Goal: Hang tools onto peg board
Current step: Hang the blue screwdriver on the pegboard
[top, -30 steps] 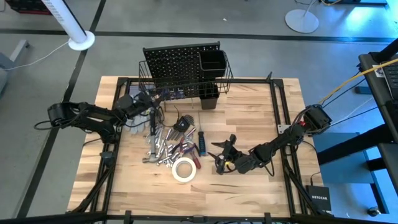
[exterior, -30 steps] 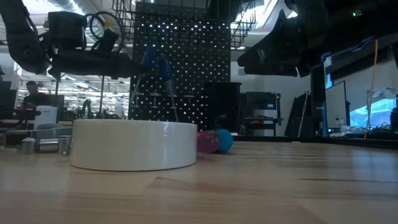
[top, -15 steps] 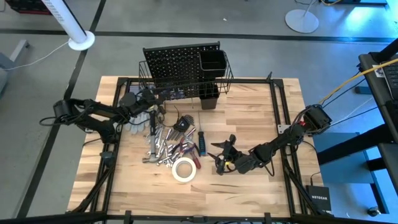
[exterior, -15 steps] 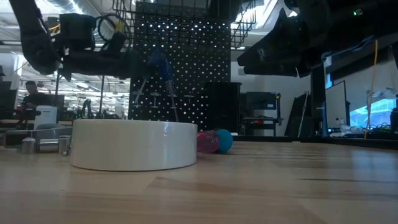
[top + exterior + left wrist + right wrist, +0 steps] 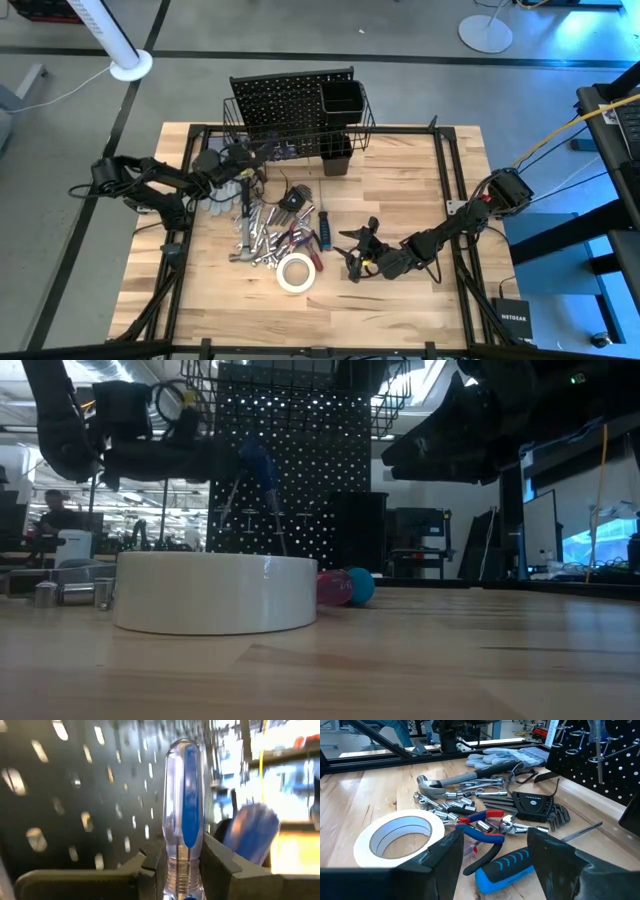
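While the left pincer [image 5: 243,160] is reaching toward the foot of the peg board [image 5: 285,100] at the table's far edge, it is pinching a clear-handled screwdriver with a blue core [image 5: 184,815]. In the left wrist view the handle is standing upright between the two dark fingers [image 5: 145,870], with the board's perforated face close behind it and a second blue handle [image 5: 251,832] showing blurred just beside it. In the low view the same arm is holding the blue handle [image 5: 258,465] up against the board [image 5: 290,470], level with its upper rows of holes.

The right pincer [image 5: 358,250] is lying low over the table [image 5: 420,190] toward its near right part, its fingers spread and gripping nothing. Its wrist view is looking between those fingers [image 5: 445,855] at the pile of tools: a white tape roll [image 5: 395,837] nearest, red-and-blue pliers [image 5: 480,827] touching a blue-handled screwdriver [image 5: 507,865], a hammer [image 5: 450,780], loose silver sockets and wrenches [image 5: 450,805], a black hex-key set [image 5: 535,807], and grey gloves [image 5: 505,755] farther off.

From above, this pile is sitting between the two arms, left of the table's middle, with the tape roll [image 5: 297,272] nearest the near edge and the gloves [image 5: 225,195] toward the left edge. A black wire basket [image 5: 300,130] and a black square cup [image 5: 342,98] are hanging on the board.
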Robot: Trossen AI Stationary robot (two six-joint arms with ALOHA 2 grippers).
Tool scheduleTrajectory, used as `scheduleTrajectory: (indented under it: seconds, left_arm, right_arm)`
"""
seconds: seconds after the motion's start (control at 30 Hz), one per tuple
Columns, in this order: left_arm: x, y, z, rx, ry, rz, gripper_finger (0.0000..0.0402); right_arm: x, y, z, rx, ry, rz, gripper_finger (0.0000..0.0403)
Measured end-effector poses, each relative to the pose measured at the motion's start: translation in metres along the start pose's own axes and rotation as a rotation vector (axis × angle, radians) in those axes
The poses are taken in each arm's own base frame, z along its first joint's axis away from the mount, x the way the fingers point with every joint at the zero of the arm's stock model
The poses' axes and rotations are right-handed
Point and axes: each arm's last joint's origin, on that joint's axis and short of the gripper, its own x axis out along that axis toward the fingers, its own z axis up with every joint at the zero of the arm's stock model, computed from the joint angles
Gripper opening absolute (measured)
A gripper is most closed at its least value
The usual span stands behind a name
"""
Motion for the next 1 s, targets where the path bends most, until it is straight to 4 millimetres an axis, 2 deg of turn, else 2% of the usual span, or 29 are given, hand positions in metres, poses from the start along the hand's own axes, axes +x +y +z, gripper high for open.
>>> scheduleTrajectory:
  seconds: [0.17, 0.33, 0.77, 1.0]
  left_arm:
    - [0.000, 0.001, 0.000, 0.001, 0.001, 0.002, 0.0078]
    - [0.000, -0.001, -0.008, 0.019, 0.060, -0.008, 0.0078]
    - [0.005, -0.005, -0.028, -0.010, 0.045, -0.001, 0.0078]
    - [0.004, -0.007, -0.020, -0.021, 0.008, -0.014, 0.0078]
  right_arm:
    - [0.000, 0.000, 0.000, 0.004, 0.000, 0.000, 0.0223]
    - [0.000, 0.000, 0.000, 0.005, 0.000, 0.000, 0.0223]
    - [0.000, 0.000, 0.000, 0.009, -0.001, 0.000, 0.0223]
    - [0.000, 0.000, 0.000, 0.012, -0.003, 0.001, 0.0223]
